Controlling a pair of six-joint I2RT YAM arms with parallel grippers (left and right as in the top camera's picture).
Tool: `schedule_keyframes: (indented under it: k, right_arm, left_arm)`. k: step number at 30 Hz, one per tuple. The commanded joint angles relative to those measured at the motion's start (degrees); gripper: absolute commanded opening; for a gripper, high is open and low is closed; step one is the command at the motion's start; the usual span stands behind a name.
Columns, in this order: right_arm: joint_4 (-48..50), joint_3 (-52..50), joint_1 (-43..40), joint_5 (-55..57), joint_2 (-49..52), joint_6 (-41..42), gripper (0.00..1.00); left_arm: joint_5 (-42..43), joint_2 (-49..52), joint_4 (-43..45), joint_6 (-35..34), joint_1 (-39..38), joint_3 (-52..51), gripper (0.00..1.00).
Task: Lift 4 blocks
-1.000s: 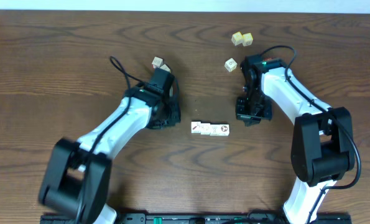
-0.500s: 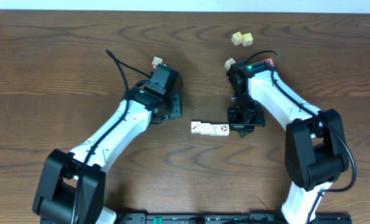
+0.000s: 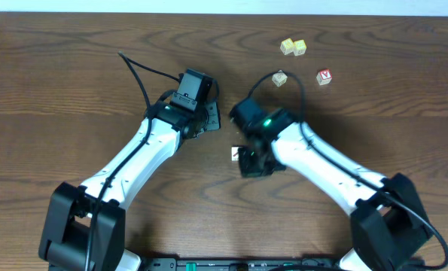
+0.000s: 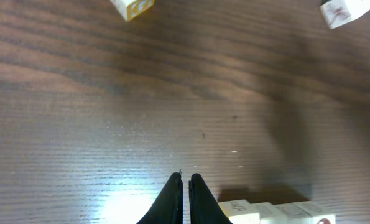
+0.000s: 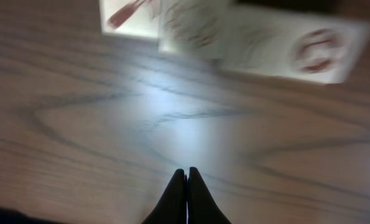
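The right gripper (image 5: 186,180), tips together, has swung to the blocks (image 5: 234,31), their row parallel to the table's (image 3: 58,75) front edge just ahead; the left gripper (image 4: 186,183), also closed, sits farther.

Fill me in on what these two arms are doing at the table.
Neither arm holds anything. The left gripper and the right gripper are both shut and empty over the wooden table. The row of whitish blocks lies on the wood just ahead of the right gripper, not yet lifted; from overhead that arm hides most of it. Two yellowish cubes and a red-lettered cube sit apart, farther back.
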Motion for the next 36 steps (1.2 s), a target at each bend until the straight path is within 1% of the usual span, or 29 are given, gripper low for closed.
schedule_keyframes:
  k: [1, 2, 3, 4, 6, 10, 11, 15, 19, 36]
  right_arm:
    - [3.50, -3.43, 2.64, 1.64, 0.22, 6.91, 0.01]
    - [5.92, -5.33, 3.08, 3.32, 0.24, 8.41, 0.02]
    - [6.99, -6.12, 3.06, 4.17, 0.24, 8.72, 0.04]
    - [8.11, -6.86, 2.99, 5.14, 0.24, 8.87, 0.06]
    - [10.80, -8.50, 2.64, 6.67, 0.33, 8.87, 0.07]
    - [14.25, -10.51, 1.20, 6.86, 0.44, 8.83, 0.04]
    - [14.71, -10.67, 0.52, 6.91, 0.44, 8.79, 0.01]
    - [15.85, -10.67, -0.90, 7.45, 0.44, 7.93, 0.01]
    - [16.87, -11.06, -1.07, 8.68, 0.46, 7.91, 0.01]
    - [18.21, -12.11, -1.09, 8.28, 1.27, 6.58, 0.01]
  left_arm:
    - [-3.41, 0.15, -0.92, 0.94, -0.02, 0.74, 0.07]
    - [-6.67, 0.11, -2.16, 0.76, 0.15, 0.74, 0.07]
    - [-7.87, 0.09, -2.99, -0.04, 0.44, 0.74, 0.07]
    - [-8.72, 0.00, -4.04, -1.22, 0.96, 0.74, 0.07]
    - [-9.22, 0.00, -6.25, -3.50, 2.71, 0.74, 0.07]
    - [-9.16, 0.00, -10.67, -5.38, 8.20, 0.74, 0.07]
    - [-9.16, 0.00, -12.61, -5.35, 10.75, 0.74, 0.08]
    - [-9.14, 0.00, -17.66, -5.31, 17.11, 0.74, 0.07]
    - [-9.14, 0.00, -20.68, -5.31, 20.35, 0.72, 0.07]
    - [-8.79, 0.00, -21.14, -5.31, 20.83, -0.24, 0.07]
